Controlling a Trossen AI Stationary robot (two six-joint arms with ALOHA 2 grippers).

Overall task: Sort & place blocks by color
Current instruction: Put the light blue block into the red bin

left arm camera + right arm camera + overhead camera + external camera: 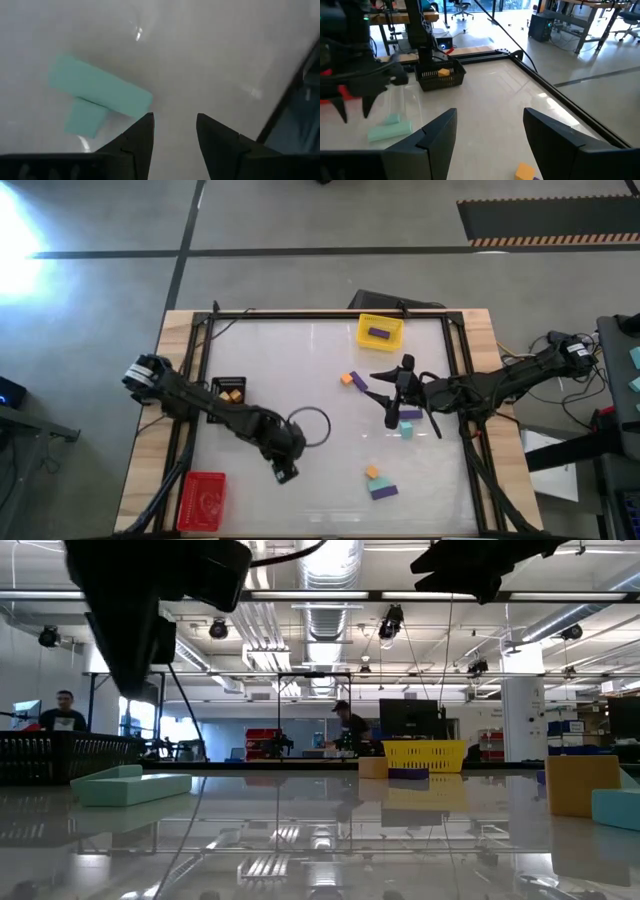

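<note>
My left gripper [285, 472] hangs open over the table's near-middle. Just past its fingertips [175, 131], two mint-teal bars [100, 92] lie flat on the table; the right wrist view shows them [390, 129] below that gripper [355, 100]. My right gripper [393, 410] is open [490, 127] above the table right of centre, touching nothing. An orange cube [346, 379] and a purple bar [358, 383] lie beside it. A purple bar [409, 414] and a teal block [407, 428] lie under it. Orange [372, 472], teal [382, 481] and purple [383, 491] blocks sit near the front.
A yellow tray [380, 330] at the far edge holds a purple bar [378, 333]. The black tray [229, 390] on the left holds orange cubes [442, 72]. A red tray [203, 500] sits at the near-left corner. A black frame [330, 313] borders the table. People stand in the room behind.
</note>
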